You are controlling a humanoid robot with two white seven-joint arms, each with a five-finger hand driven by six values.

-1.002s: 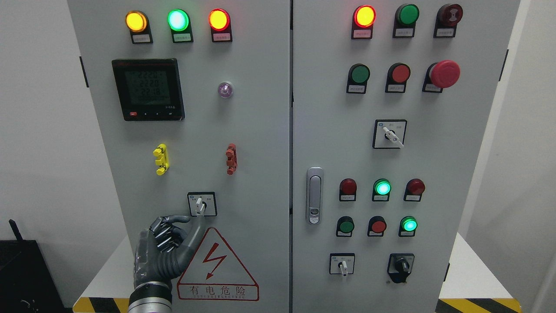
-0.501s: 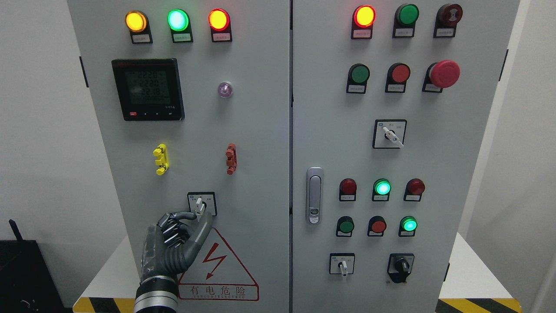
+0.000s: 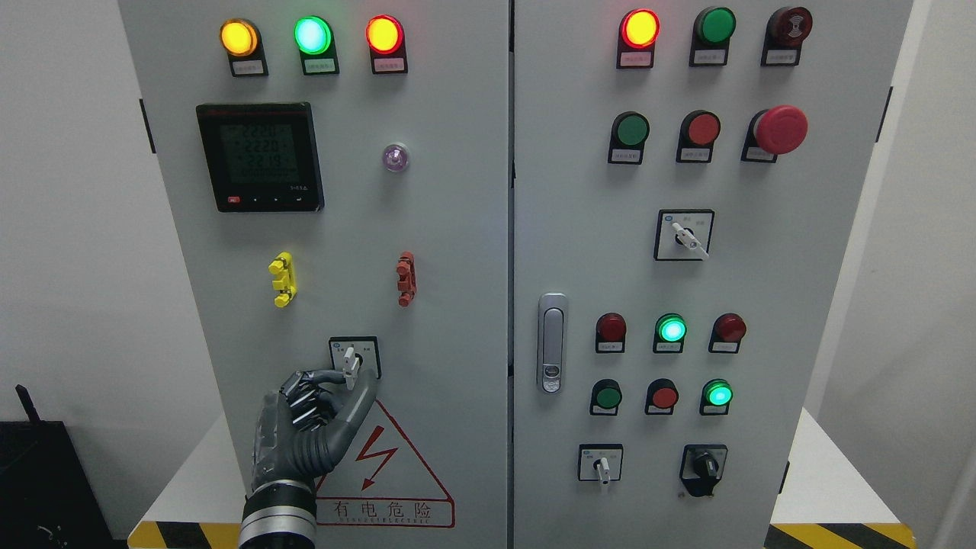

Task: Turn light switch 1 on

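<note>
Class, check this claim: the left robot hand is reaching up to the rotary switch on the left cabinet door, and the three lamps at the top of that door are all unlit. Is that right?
Not quite. In the head view, the three lamps at the top of the left cabinet door are all lit: amber, green and red. The rest holds: the left robot hand is reaching up to the rotary switch on that door.
</note>
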